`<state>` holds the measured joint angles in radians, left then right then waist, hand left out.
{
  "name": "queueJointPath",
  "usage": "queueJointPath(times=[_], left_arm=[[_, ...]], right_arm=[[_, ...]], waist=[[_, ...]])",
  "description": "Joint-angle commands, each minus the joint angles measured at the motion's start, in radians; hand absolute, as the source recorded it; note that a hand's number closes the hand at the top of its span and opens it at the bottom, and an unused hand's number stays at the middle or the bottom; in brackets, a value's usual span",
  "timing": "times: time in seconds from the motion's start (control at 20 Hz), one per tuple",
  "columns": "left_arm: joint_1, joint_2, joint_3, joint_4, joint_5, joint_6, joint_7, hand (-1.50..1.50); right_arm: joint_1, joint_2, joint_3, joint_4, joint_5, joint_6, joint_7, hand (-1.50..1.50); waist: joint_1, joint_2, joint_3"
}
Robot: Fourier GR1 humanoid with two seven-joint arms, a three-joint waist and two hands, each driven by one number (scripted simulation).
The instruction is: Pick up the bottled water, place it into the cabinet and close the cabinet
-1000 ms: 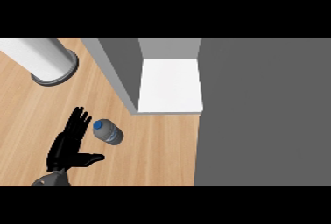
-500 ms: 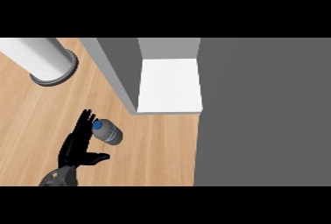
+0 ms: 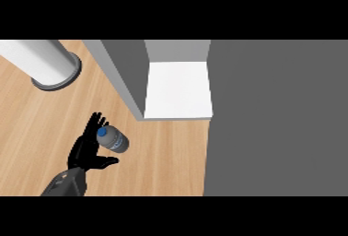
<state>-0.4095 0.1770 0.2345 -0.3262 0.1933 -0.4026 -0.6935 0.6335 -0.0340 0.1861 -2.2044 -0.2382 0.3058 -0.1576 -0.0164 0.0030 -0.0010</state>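
Observation:
The bottled water (image 3: 113,140), a small clear bottle with a blue cap, stands on the wooden counter (image 3: 41,120) just in front of the cabinet. My left hand (image 3: 85,151) is open right beside it on its left. The straight fingers run up along the bottle's side and the thumb sticks out below its base. The cabinet stands open, showing its white shelf (image 3: 178,90), with a grey panel (image 3: 126,76) along the shelf's left side. My right hand is not in view.
A white cylinder on a grey round base (image 3: 48,64) stands at the far left of the counter. A broad grey surface (image 3: 275,120) fills the whole right side beyond the counter's edge.
My left hand has slid up and to the right until its fingers lie against the bottle. The bottle stands where it was.

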Motion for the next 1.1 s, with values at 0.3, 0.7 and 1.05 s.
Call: queueJointPath(times=[0.3,0.7,1.05], left_arm=[[-0.048,-0.068,0.012,0.114,0.012,-0.088,-0.037,-1.5],[-0.072,-0.073,-0.002,0.119,0.003,-0.17,-0.033,-1.5],[-0.115,-0.115,-0.028,0.09,-0.021,-0.108,-0.027,1.5]], right_arm=[[-0.024,0.012,0.032,0.0,0.017,-0.026,0.031,-1.5],[-0.102,-0.015,-0.045,0.058,-0.056,-0.008,0.032,-1.5],[-0.093,0.013,0.005,0.053,-0.012,-0.047,0.043,-1.5]], waist=[[-0.007,0.003,-0.001],[-0.003,0.005,-0.001],[0.001,0.002,0.0]])
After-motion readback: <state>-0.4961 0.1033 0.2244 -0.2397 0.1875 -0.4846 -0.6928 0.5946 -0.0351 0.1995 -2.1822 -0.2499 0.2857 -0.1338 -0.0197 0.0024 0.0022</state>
